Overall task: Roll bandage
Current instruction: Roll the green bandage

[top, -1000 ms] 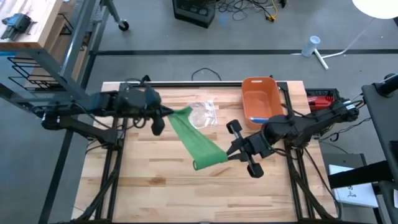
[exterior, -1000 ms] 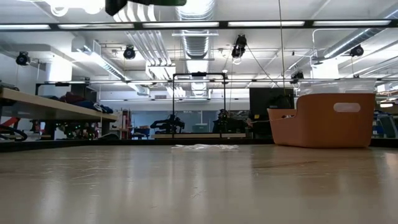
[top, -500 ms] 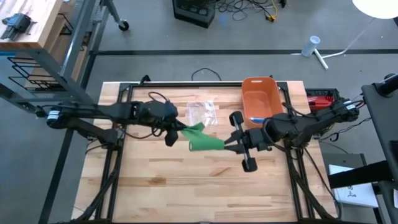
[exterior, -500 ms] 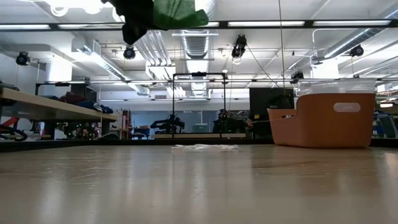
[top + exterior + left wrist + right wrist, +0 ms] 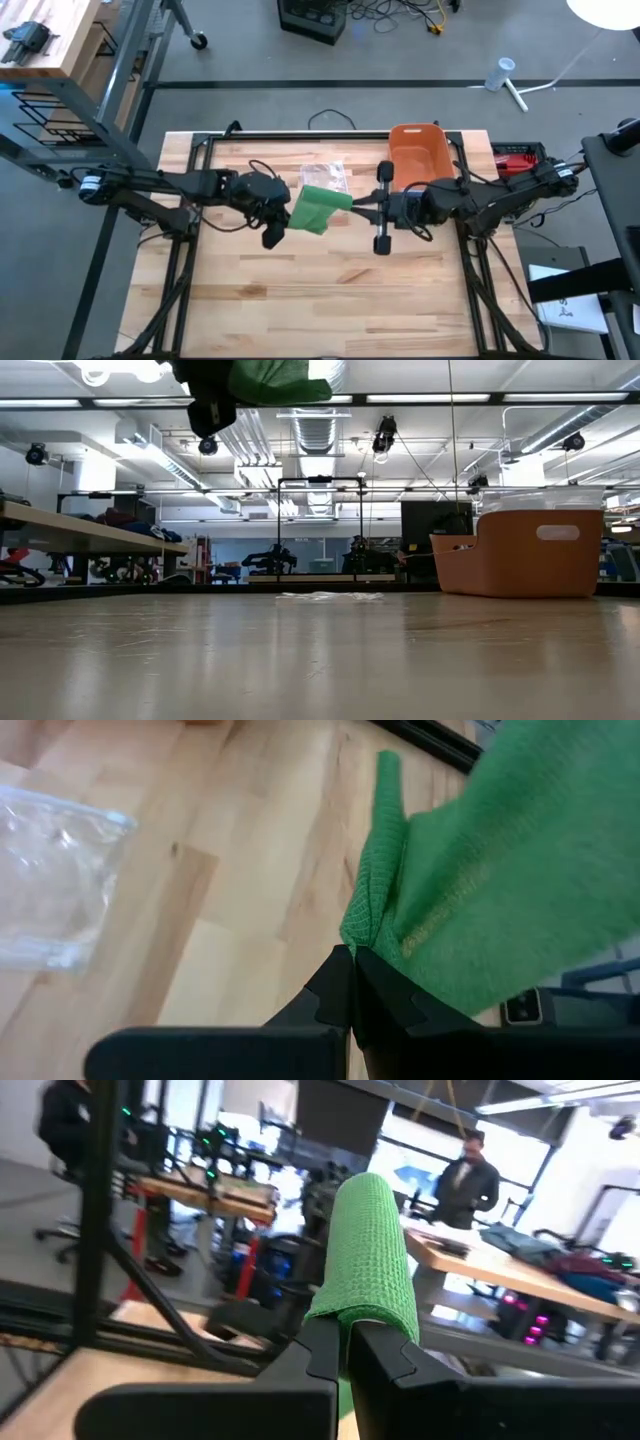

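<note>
The green bandage (image 5: 320, 210) is held up in the air above the middle of the desk (image 5: 330, 300), stretched short between the two arms, with its long axis running across the desk from one pincer to the other. The left pincer (image 5: 283, 212) is clamped shut on the bandage's left end, where the cloth is seen bunched right at the closed fingertips in the left wrist view (image 5: 400, 930). The right pincer (image 5: 352, 209) is clamped shut on the opposite end, where the cloth is seen folded over the closed tips (image 5: 372, 1250). Both pincers are set just beside each other, so neither arm is markedly nearer; each has its own end. The orange bin (image 5: 420, 160) and a clear plastic bag (image 5: 325, 178) lie behind the bandage. The rolling is judged to depend on one end being turned about this shared axis.
</note>
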`<action>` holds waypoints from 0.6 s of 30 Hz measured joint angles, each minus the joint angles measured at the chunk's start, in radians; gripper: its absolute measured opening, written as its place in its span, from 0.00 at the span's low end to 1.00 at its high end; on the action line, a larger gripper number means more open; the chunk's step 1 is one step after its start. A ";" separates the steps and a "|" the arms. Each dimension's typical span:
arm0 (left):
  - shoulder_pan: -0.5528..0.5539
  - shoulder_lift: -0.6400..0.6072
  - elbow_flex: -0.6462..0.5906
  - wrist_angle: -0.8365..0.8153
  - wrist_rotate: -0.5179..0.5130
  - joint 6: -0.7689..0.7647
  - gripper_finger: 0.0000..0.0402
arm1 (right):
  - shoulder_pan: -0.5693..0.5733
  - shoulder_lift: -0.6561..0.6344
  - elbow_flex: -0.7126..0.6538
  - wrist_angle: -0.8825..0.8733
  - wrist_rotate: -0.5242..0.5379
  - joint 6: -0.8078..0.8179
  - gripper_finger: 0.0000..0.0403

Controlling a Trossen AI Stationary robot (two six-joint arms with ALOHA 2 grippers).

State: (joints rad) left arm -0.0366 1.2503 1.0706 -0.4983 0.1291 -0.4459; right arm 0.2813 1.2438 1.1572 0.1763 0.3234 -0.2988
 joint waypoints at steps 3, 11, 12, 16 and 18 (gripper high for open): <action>-0.023 -0.002 0.000 0.000 0.001 -0.013 0.00 | -0.005 0.000 0.000 -0.013 0.039 -0.033 0.00; -0.095 -0.002 0.000 0.001 0.001 -0.054 0.00 | -0.005 0.000 0.000 -0.082 0.155 -0.100 0.00; -0.104 -0.003 0.000 0.003 0.002 -0.061 0.00 | -0.005 0.000 0.000 -0.089 0.159 -0.103 0.00; -0.132 -0.008 0.000 0.042 0.025 -0.070 0.00 | -0.007 0.000 0.000 -0.121 0.181 -0.103 0.00; -0.143 -0.012 0.000 0.078 0.055 -0.069 0.00 | -0.007 0.001 0.000 -0.131 0.209 -0.103 0.00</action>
State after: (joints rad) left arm -0.1794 1.2380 1.0706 -0.4199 0.1842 -0.5152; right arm 0.2743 1.2443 1.1572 0.0450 0.5325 -0.4013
